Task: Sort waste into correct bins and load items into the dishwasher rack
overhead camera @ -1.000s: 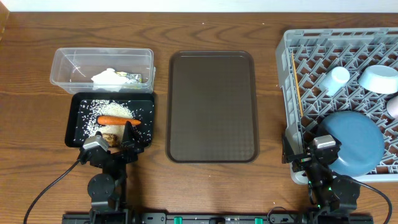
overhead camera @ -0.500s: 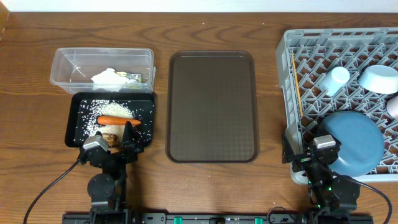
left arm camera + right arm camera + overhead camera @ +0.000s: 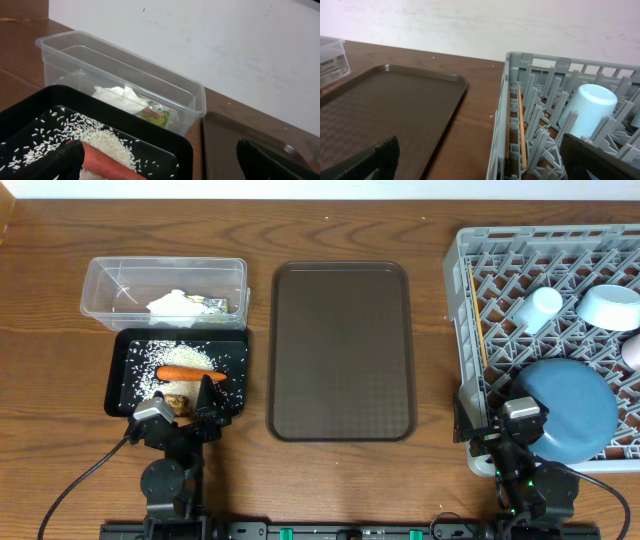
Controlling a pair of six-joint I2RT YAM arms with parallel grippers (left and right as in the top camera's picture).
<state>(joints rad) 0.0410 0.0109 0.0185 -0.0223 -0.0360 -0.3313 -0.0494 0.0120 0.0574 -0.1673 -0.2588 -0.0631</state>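
Surveying the worktop [image 3: 50, 450] from the near side, I note the left tool [image 3: 180, 412] raised over the near edge of the black tray [image 3: 116, 370], its fingers spread wide and pinching nothing. Inside that tray lie loose white rice [image 3: 185, 353], an orange carrot [image 3: 188, 374] and a small brown lump [image 3: 180, 398], the lump nearest the tool. Just behind the tray stands the clear tub [image 3: 98, 292]. It holds crumpled white tissue [image 3: 175, 304] with a green-yellow wrapper [image 3: 214, 305] beside it. The brown serving tray [image 3: 340, 350] sits mid-worktop, between the two bins and the grey rack [image 3: 462, 280]. The right tool [image 3: 497, 420] is at the rack's near left corner, fingers likewise spread, gripping nothing. The rack holds:
- a blue plate [image 3: 570, 410] at the near side
- a white bowl [image 3: 608, 307] toward the far right
- one pale cup [image 3: 540, 308] lying among the pegs
- a second cup [image 3: 632, 350] at the right edge, partly cut off
- wooden chopsticks [image 3: 478, 315] along the left wall
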